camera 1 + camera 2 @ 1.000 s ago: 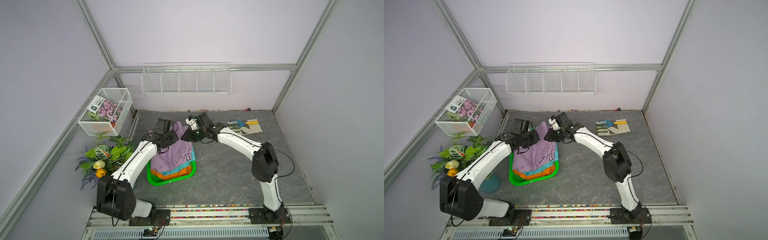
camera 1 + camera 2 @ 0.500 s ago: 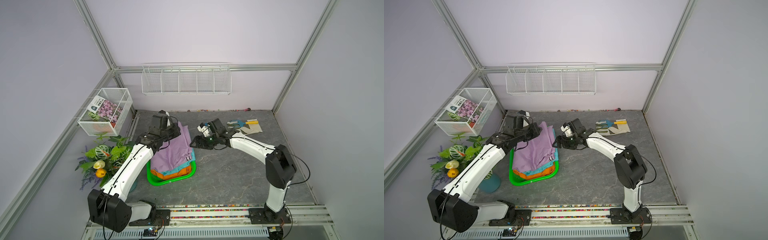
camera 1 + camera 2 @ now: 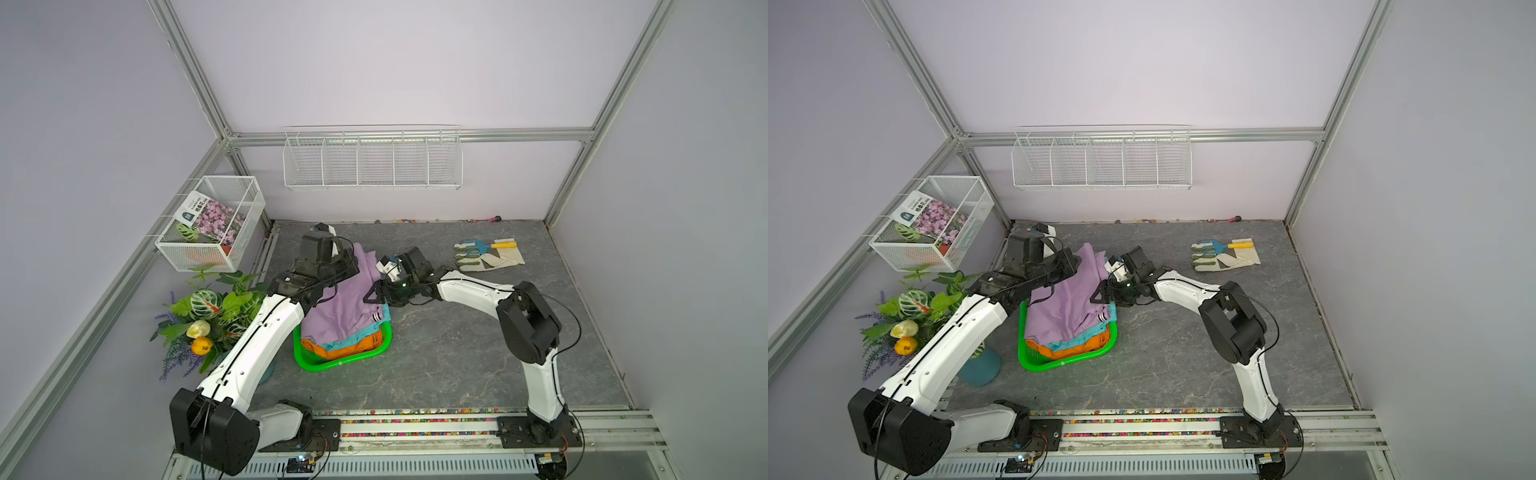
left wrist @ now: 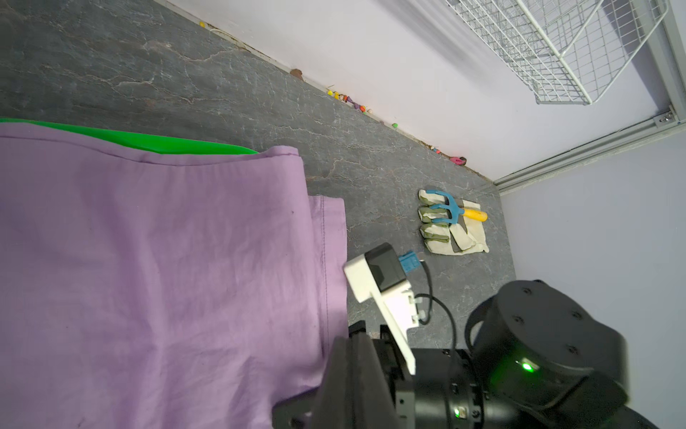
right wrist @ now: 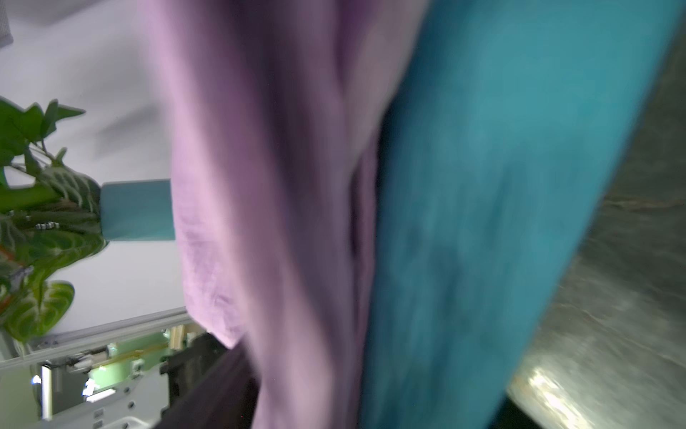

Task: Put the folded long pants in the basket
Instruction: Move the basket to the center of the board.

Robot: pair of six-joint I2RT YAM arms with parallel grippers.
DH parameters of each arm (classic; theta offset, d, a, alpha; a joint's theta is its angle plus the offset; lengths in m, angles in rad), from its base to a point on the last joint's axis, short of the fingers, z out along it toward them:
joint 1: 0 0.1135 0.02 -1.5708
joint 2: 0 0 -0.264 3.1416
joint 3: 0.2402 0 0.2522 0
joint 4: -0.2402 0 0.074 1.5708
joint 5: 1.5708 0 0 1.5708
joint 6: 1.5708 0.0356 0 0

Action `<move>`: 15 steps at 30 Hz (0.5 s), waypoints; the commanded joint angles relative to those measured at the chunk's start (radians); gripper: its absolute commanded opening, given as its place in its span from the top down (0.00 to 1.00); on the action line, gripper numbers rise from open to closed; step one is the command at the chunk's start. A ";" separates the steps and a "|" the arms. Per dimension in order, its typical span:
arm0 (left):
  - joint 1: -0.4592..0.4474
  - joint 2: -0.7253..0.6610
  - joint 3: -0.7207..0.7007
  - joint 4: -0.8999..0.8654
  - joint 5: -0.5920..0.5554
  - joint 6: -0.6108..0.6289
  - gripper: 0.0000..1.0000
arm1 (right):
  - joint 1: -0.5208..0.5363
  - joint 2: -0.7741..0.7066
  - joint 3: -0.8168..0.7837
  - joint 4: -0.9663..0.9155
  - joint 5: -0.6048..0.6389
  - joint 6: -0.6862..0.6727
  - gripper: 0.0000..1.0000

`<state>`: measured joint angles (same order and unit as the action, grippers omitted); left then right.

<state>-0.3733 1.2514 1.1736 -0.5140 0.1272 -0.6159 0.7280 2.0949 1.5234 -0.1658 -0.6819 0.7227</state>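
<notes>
Topmost lilac pants (image 3: 340, 307) clamped at far edge by left gripper (image 3: 353, 268); right gripper (image 3: 374, 293) spread unclear. Overhang needed lowering inside green basket (image 3: 332, 365), fold kept flat.

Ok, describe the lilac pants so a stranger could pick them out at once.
On the grey tabletop, beside the flowers, sits a bright green basket. The lilac pants top its pile, above the teal pants and orange pants: the only purple cloth.

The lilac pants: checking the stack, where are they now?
In both top views the lilac pants lie on the teal pants and orange pants in the green basket, on the robot's left side near the flowers.
</notes>
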 commanded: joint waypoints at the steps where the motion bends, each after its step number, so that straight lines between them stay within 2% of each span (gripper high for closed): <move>1: 0.000 -0.037 -0.013 -0.001 -0.024 0.010 0.96 | 0.005 0.031 0.015 0.068 -0.025 0.052 0.51; 4: 0.000 -0.052 -0.024 0.000 -0.041 0.010 0.96 | -0.008 0.016 -0.003 0.091 -0.007 0.070 0.86; 6: 0.000 -0.060 -0.033 0.004 -0.045 0.011 0.96 | -0.032 -0.007 -0.040 0.127 -0.004 0.097 0.99; 9: 0.000 -0.063 -0.043 0.014 -0.047 0.016 0.96 | -0.086 -0.049 -0.110 0.176 -0.008 0.135 1.00; 15: 0.000 -0.034 -0.036 0.025 -0.023 0.013 0.96 | -0.201 -0.163 -0.237 0.127 -0.038 0.069 1.00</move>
<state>-0.3737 1.2030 1.1404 -0.5049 0.0986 -0.6155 0.6090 2.0087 1.3285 -0.0345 -0.7490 0.8337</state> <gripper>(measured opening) 0.041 0.220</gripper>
